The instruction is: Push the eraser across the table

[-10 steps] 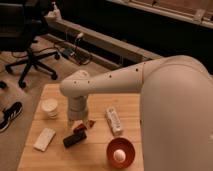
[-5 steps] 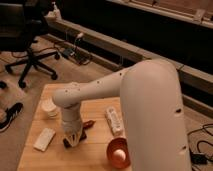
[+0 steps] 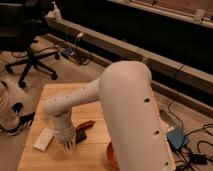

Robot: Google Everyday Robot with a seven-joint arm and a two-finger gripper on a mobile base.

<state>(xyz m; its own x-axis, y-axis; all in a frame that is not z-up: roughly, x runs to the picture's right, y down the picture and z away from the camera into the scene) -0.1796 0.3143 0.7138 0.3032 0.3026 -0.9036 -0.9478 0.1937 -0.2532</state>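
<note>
Lower left of frame: the gripper (image 3: 66,145) has swung down to just above the table (image 3: 55,95) within the last second, jaws now pressed together, just beside the eraser (image 3: 80,136) (the black block to its right), apparently ready to push.

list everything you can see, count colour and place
table: 1, light wood, centre-left
eraser: 1, black, on table beside gripper
elongated object: 1, reddish-brown, just behind eraser
pad: 1, white, table's left edge
bowl: 1, red, mostly hidden behind arm
office chair: 1, black, floor upper left
box: 1, blue, floor at right
arm: 1, white, over the table
gripper: 1, white, shut, just above table between pad and eraser
</note>
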